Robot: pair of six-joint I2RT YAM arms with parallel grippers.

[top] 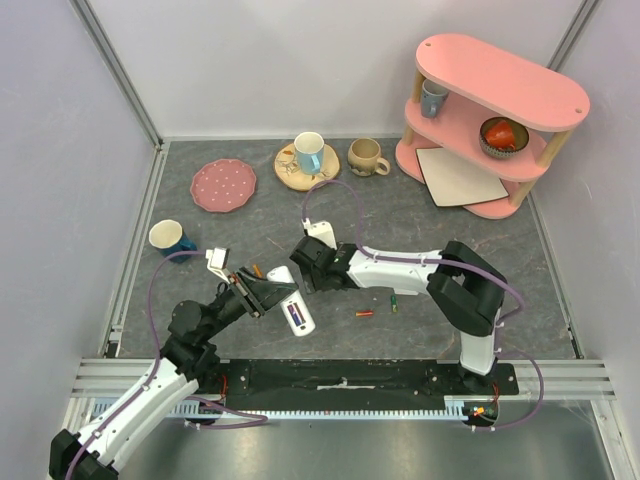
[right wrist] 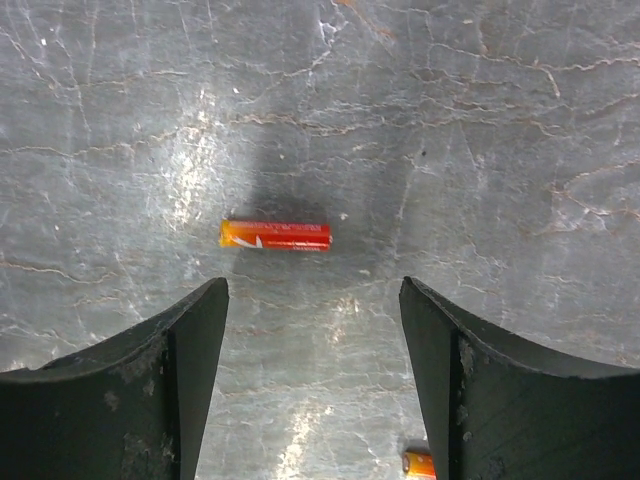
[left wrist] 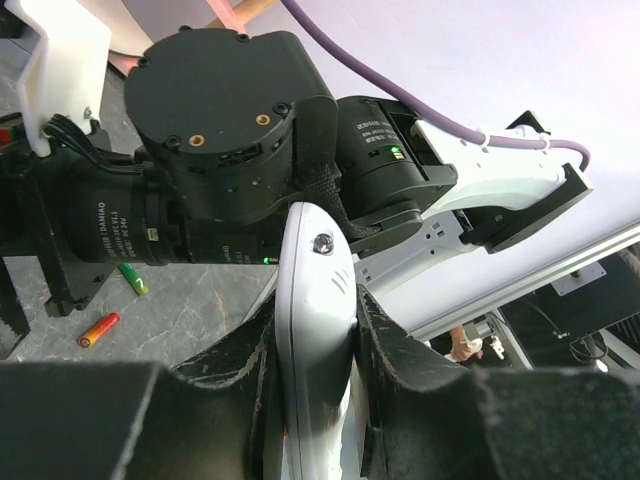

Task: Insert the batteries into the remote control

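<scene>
My left gripper is shut on the white remote control and holds it roughly flat, back up, above the table. A blue-purple battery shows in its open back. In the left wrist view the remote is between my fingers. My right gripper is open and empty, pointing down beside the remote. In the right wrist view it hovers over a red-orange battery lying flat just beyond the fingertips. Another red-orange battery and a green one lie on the table to the right.
A pink two-tier shelf with a mug and bowl stands back right, a beige board leaning on it. A pink plate, a mug on a saucer, a beige mug and a blue cup stand behind.
</scene>
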